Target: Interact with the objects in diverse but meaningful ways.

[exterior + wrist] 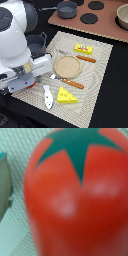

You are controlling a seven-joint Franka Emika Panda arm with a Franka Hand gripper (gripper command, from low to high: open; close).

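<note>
Outwardly, exterior view first: my white arm [17, 40] bulks over the left side of the pale woven mat [102, 62] and my gripper is low there, the jaws wide apart. On the mat: a round tan wooden plate [67, 66], a yellow rectangular block with red label [83, 48] beyond it, an orange-handled utensil [86, 58] and an orange-handled knife [70, 82] flanking the plate. Nearer the camera, a yellow holed cheese wedge [66, 95] and a white fish [47, 96], its long axis running toward the mat's near edge. A grey two-handled pot [37, 42] sits partly behind my arm.

Wrist view: a glossy red tomato [75, 198] with green star calyx fills the frame, resting on the mat [12, 235], very close under my wrist. One finger shows at the left edge.
</note>
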